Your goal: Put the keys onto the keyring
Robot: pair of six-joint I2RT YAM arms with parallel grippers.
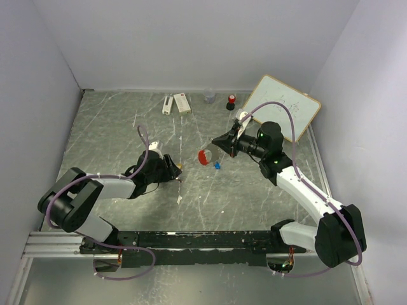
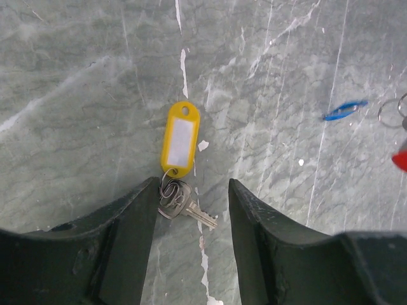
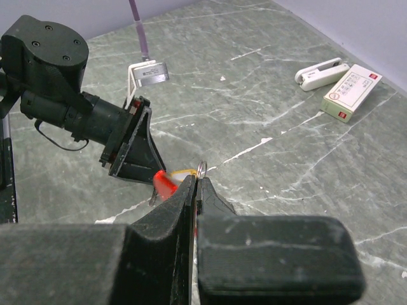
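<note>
Keyring (image 3: 201, 169) pinched in closed right gripper (image 3: 194, 183). Left gripper (image 2: 194, 184) part-open astride silvery key (image 2: 191, 208) on tabletop (image 2: 76, 95), holding nothing. Threading judged outstanding.

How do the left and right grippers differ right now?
Left gripper is open, jaws straddling the silvery key on the table; right gripper is shut, pinching the keyring. Left holds nothing; right holds the ring, with its red tag beneath. Both are dark and two-fingered.
</note>
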